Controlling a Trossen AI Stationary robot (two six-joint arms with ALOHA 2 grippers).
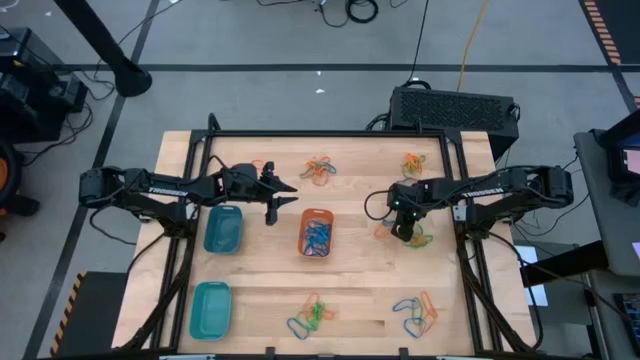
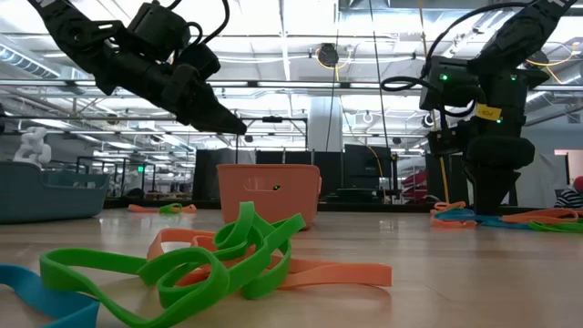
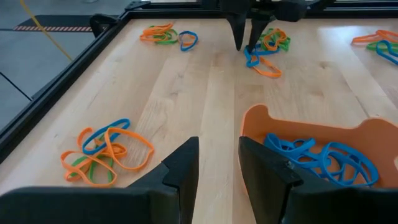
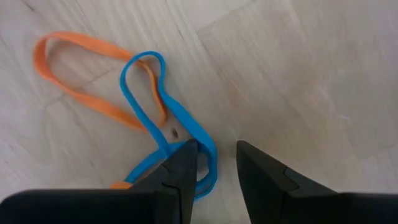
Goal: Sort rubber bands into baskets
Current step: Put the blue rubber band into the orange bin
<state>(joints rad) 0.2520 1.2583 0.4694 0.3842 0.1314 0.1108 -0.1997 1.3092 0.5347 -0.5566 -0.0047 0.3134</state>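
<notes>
My right gripper (image 4: 216, 149) stands open and points down over a small pile of rubber bands (image 1: 412, 238) at the table's right. A blue band (image 4: 186, 121) crossed with an orange band (image 4: 81, 93) lies flat on the wood under it. One fingertip (image 4: 186, 155) stands over the blue band; the other is over bare wood. My left gripper (image 3: 219, 149) hangs open and empty above the table, just left of the orange basket (image 3: 298, 127), which holds blue bands (image 3: 323, 158). Two teal baskets (image 1: 223, 228) (image 1: 210, 308) stand at the left. My right gripper comes at the blue band from above, pointing down. Whether its fingertip (image 4: 186, 155) touches the band I cannot tell. The band lies flat on the table.
More piles of mixed bands lie at the far side (image 1: 320, 168) (image 1: 413, 163) and the near side (image 1: 312, 315) (image 1: 415, 312). A dark metal frame (image 1: 330, 133) runs around the table. Bare wood lies between the piles.
</notes>
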